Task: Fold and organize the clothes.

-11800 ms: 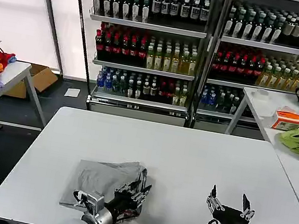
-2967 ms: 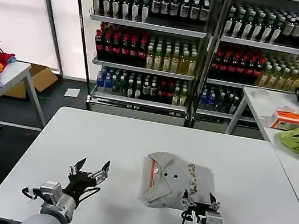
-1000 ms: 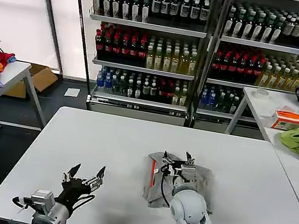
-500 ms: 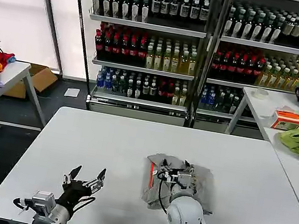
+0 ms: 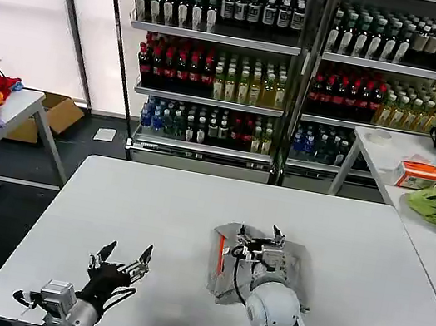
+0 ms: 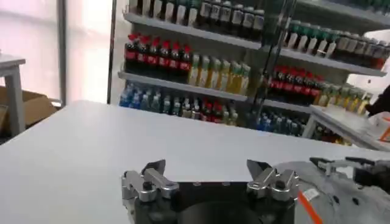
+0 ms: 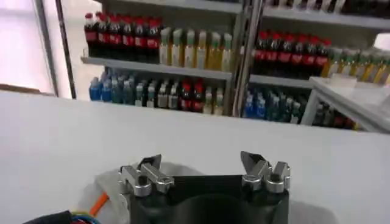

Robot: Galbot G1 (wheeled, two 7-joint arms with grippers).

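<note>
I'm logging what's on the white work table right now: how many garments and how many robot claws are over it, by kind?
Folded light grey cotton shirt with orange mark: 1
Open robot claws: 2, the left claw near the table's front edge, the right claw above the shirt
Total: 3

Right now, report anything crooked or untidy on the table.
The grey shirt at the table's middle is a lumpy, uneven bundle with an orange mark showing on its left edge. The open right claw is over it. The open left claw hovers apart near the front edge.
</note>
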